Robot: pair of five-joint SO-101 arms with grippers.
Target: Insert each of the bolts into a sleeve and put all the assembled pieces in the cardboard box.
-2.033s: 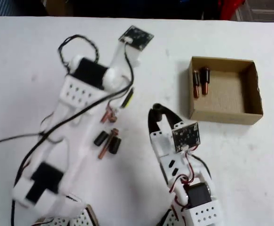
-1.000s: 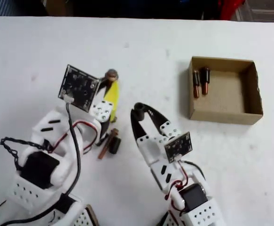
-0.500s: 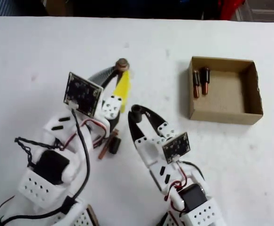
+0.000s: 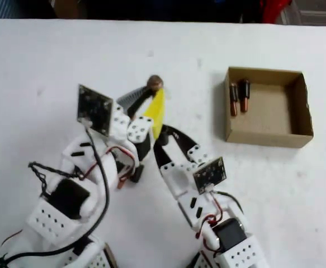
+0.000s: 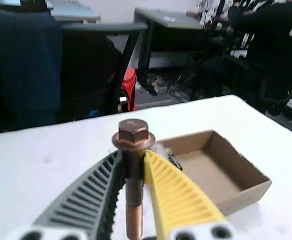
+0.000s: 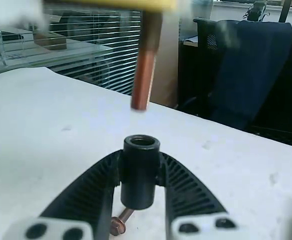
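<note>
Just above the sleeve (image 6: 139, 170), seemingly, left hand (image 5: 133, 159) clamps bolt (image 5: 134, 200).

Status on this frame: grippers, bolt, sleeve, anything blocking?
Left gripper shut on bolt, head up. Right gripper shut on sleeve, mouth up. Bolt tip above sleeve mouth, not yet in. Nothing between them.

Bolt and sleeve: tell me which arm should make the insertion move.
Left. The left hand holds the bolt upright above the sleeve, which the right hand holds opening up; lowering seems simplest.
</note>
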